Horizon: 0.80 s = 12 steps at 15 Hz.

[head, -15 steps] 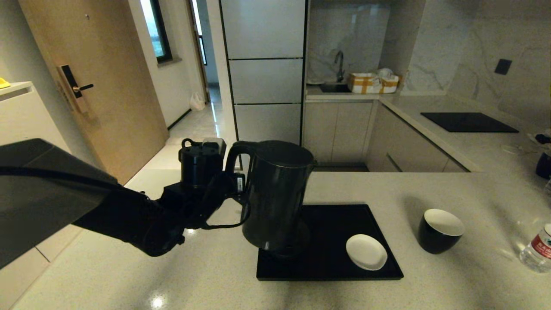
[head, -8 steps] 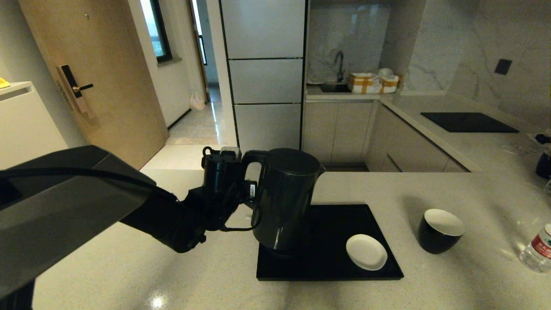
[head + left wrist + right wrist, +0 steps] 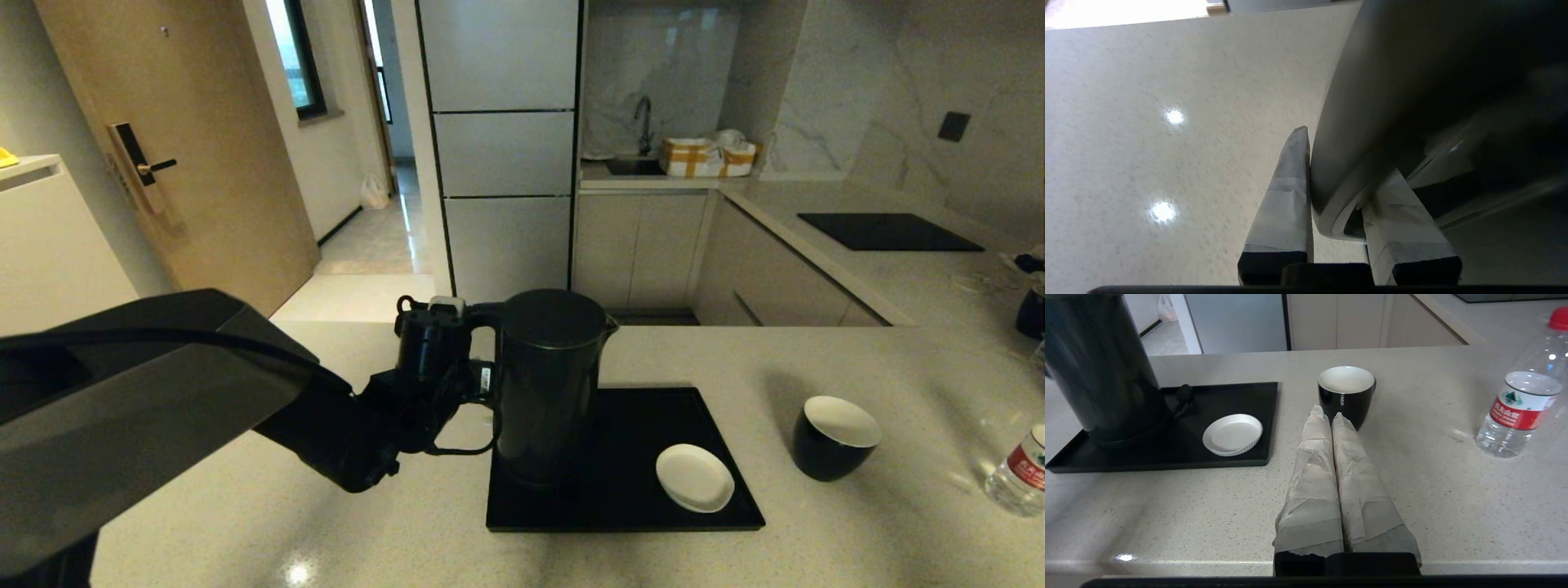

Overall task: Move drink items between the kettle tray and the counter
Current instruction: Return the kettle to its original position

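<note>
I am bringing the kettle [image 3: 549, 384] down and rightward onto the kettle tray [image 3: 629, 500], and it is now sitting upright over the round base at the tray's left end.

My left hand [image 3: 1337, 192] is pinching the kettle's handle between its taped fingers [image 3: 1286, 196], while a second ago the kettle was tilting and hanging further left and higher, so I am judging the placing step as nearly done, with only the release remaining. My right hand [image 3: 1331, 416] is waiting with its fingers pressed together at the near edge of the surface [image 3: 816, 555], pointing at the black cup [image 3: 834, 436]. The cup and the small bottle [image 3: 1019, 472] are standing on the surface to the right of the tray, and a white saucer [image 3: 694, 477] is lying on the tray's right part.
</note>
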{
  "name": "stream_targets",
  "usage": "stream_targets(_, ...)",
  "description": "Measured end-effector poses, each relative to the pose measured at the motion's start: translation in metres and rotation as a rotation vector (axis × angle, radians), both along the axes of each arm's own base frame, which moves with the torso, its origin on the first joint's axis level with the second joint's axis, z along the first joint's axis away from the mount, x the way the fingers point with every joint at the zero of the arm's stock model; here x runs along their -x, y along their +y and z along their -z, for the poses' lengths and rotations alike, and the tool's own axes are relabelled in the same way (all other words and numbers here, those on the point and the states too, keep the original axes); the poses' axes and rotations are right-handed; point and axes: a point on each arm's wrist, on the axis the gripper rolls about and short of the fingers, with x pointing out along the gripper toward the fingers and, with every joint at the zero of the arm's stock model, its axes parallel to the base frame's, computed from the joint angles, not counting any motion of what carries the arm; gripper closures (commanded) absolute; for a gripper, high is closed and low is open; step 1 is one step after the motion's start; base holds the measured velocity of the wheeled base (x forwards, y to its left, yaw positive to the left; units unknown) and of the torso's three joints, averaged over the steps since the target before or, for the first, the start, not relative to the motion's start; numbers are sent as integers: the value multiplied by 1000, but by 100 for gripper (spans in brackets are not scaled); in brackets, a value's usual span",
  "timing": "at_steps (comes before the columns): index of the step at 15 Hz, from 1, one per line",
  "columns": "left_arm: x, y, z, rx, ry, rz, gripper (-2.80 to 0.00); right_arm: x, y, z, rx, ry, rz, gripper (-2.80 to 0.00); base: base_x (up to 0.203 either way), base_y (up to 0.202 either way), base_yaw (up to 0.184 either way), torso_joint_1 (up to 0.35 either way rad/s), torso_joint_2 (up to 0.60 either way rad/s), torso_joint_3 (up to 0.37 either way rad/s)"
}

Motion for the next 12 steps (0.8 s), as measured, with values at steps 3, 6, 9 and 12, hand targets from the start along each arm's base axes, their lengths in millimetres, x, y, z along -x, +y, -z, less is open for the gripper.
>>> stream_targets(3, 2, 0, 3, -10, 10, 4, 0, 0, 0, 0, 0, 1, 0, 0, 0, 0, 0, 0, 0, 0)
stream_targets(6, 11, 0, 9, -42, 37, 18, 0, 0, 0, 0, 0, 1, 0, 0, 0, 0, 0, 0, 0, 0)
stream_targets(9, 16, 3, 13, -60, 62, 21, 0, 0, 0, 0, 0, 1, 0, 0, 0, 0, 0, 0, 0, 0)
stream_targets(12, 20, 5, 16, -72, 77, 20, -280, 0, 0, 0, 0, 1, 0, 0, 0, 0, 0, 0, 0, 0)
